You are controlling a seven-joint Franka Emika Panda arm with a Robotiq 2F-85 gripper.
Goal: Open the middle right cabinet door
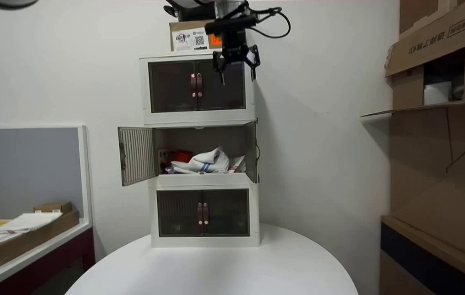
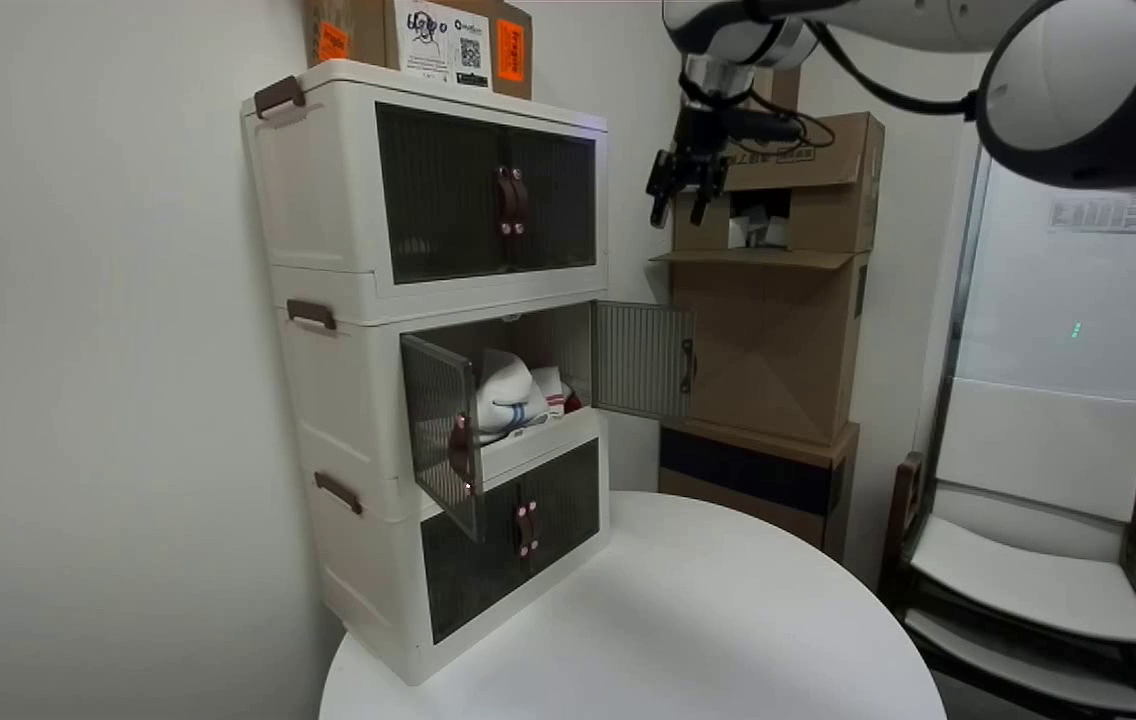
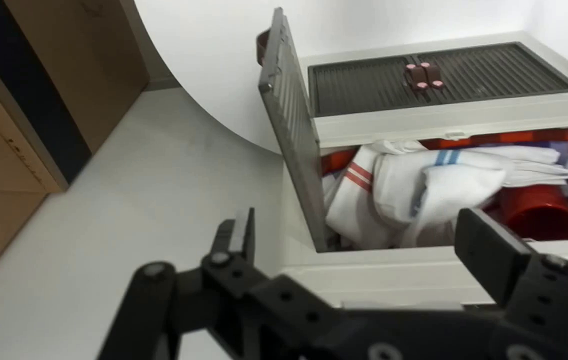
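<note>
Closest to the lens, in the wrist view, the gripper [image 3: 356, 220] reaches in from the bottom edge, its two fingers [image 3: 489, 255] spread wide apart. The middle right cabinet door [image 1: 251, 151] stands open, swung forward from its hinged right edge. In an exterior view its ribbed panel [image 2: 640, 358] shows broadside, with a dark handle [image 2: 688, 366] near the free edge. In both exterior views the gripper is higher than this door and apart from it. Just inside the door, in the middle tier [image 1: 208, 141], lies a white cloth with red stripes [image 3: 361, 190]; beside that is a bulky white cloth with blue stripes [image 3: 456, 185], and next to it a red round-mouthed container [image 3: 534, 197]. The twin door [image 1: 136, 155], hinged on its left edge, stands open too. The lower pair of dark doors [image 1: 183, 213] is closed, and so is the upper pair [image 1: 173, 88]. The white cabinet [image 1: 199, 116] stands on a round white table [image 1: 253, 270] and bears a cardboard box [image 2: 368, 38] with a white label [image 2: 438, 40] and orange stickers [image 2: 511, 50]. The robot arm [image 2: 878, 25] enters from the top right in an exterior view. Stacked cardboard boxes [image 2: 763, 340] rise on the right door's side, apart from the cabinet, and a chair [image 2: 1038, 570] with a pale seat stands past the table. In an exterior view a desk [image 1: 32, 255] with a grey panel [image 1: 28, 168] holds a flat brown box [image 1: 32, 239].
</note>
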